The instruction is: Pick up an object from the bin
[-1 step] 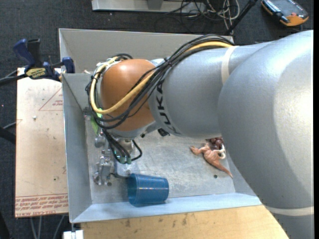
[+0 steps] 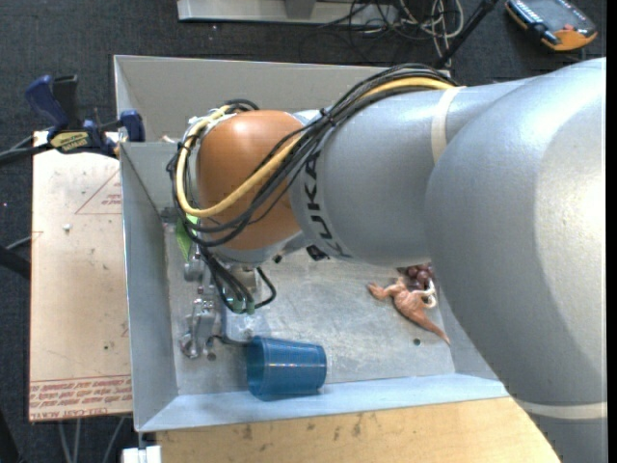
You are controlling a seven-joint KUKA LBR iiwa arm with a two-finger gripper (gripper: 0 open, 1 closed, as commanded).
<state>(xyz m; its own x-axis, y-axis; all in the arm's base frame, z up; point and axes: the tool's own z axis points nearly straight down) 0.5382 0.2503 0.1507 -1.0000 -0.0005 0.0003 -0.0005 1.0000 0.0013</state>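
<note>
Jaws sit low in the bin [image 2: 147,297] at about 8 o'clock, close to the left wall, but from this angle it cannot be told whether they are spread or pressed together. Nothing can be seen between them. The gripper [image 2: 201,340] hangs just above the grey floor, a cluster of bare metal parts under the wrist's rounded orange cover [image 2: 241,177]. Yellow and black cables [image 2: 253,193] loop over that cover and run back along the arm [image 2: 453,172]. The arm is a thick grey barrel that comes in from 3 o'clock and hides much of the bin's middle and right side.

Nearest the gripper is a blue plastic cup [image 2: 284,367], at 4 o'clock from it and just beside it. The cup lies on its side on the floor, at roughly 6 to 7 o'clock of the bin, hard by the near wall. Its length runs along the 9-to-3 line and one end faces the gripper. Whether cup and gripper touch cannot be told.

Well apart from both, at about 4 o'clock of the bin, lies a small orange-pink toy dinosaur [image 2: 410,302]. It is flat on the floor with its tail toward 5 o'clock, partly tucked under the edge of the arm. A small dark purple thing [image 2: 418,276] rests at 12 o'clock from the dinosaur, just beside it. Its kind cannot be made out.
</note>
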